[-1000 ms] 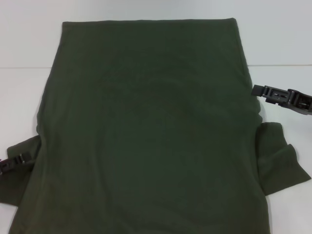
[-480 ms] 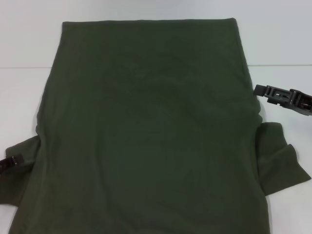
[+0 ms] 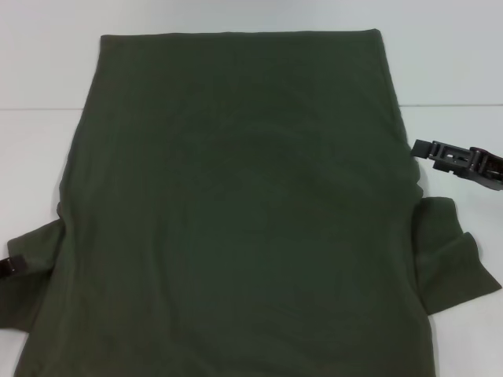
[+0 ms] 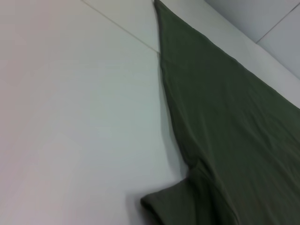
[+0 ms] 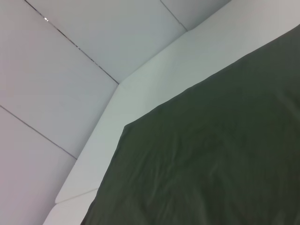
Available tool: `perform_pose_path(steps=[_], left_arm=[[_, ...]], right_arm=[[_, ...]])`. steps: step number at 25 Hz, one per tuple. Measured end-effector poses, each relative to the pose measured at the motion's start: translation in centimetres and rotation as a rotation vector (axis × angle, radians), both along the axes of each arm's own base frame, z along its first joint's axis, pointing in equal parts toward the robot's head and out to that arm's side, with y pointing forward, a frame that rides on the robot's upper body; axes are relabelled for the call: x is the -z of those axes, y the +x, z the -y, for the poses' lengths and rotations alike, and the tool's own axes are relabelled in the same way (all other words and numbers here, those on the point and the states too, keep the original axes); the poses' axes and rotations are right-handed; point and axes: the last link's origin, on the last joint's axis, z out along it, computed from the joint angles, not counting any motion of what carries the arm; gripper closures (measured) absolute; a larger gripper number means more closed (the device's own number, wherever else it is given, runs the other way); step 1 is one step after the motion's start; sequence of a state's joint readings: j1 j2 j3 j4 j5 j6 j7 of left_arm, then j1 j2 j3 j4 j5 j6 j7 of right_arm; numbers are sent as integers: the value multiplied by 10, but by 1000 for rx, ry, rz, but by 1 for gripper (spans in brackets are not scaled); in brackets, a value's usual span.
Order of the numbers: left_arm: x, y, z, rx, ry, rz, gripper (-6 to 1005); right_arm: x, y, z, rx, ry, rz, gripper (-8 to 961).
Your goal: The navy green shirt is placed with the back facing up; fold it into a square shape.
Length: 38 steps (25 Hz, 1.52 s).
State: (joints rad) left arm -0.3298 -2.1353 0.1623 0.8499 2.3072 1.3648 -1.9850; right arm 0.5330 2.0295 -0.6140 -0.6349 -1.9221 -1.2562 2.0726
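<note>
Shirt: the navy green shirt [image 3: 236,212] lies spread flat on the white table [image 3: 39,157], plain side up, with no lettering showing; it fills most of the head view.
Shirt edges: the straight far edge lies farthest from the robot, and the near part runs out of the head view at the bottom.
Sleeves: one short sleeve sticks out on the robot's left, low in the head view, and the other sticks out on the right, rumpled and slightly folded (its edge curls up a little).
Cloth surface: mostly smooth, with faint creases along the two long side edges.
Left gripper: the left gripper [image 3: 9,267] shows only as a small dark tip at the left border of the head view, over or against the left sleeve; whether it touches the cloth cannot be told.
Left claw state: too little of it shows to say how far open it is or whether it holds anything.
Right gripper: the right gripper [image 3: 428,150] reaches in from the right, its tip just beside the shirt's right side edge, above the right sleeve, over bare table.
Right claw state: seen edge-on, so its opening cannot be told; nothing is visibly in it.
Left wrist view: shows the shirt's side edge and a sleeve [image 4: 187,201] on the table.
Right wrist view: shows a corner of the shirt [image 5: 211,154] on the table.
</note>
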Motion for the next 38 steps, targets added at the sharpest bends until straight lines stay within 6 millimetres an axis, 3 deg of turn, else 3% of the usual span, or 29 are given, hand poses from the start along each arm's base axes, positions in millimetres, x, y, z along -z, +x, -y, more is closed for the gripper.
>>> perform_pose_path(steps=[1,7,15,22,38], left_arm=[[0,0,0,1,-1,0,742],[-3,5,-1,24,-12,2,948],[-25,8,-11,-23,-42,-53,975],[-48,11,-31,-95,-79,-138,983],[-75,21,-56,-206,-129,-301,975]], right_arm=[[0,1,0,2,1,-1,97],[-1,2,2,6,4,-7,98],[-1,3,2,9,5,-2,98],[-1,2,0,7,7,-2,97],[-1,3,1,5,12,9,98]])
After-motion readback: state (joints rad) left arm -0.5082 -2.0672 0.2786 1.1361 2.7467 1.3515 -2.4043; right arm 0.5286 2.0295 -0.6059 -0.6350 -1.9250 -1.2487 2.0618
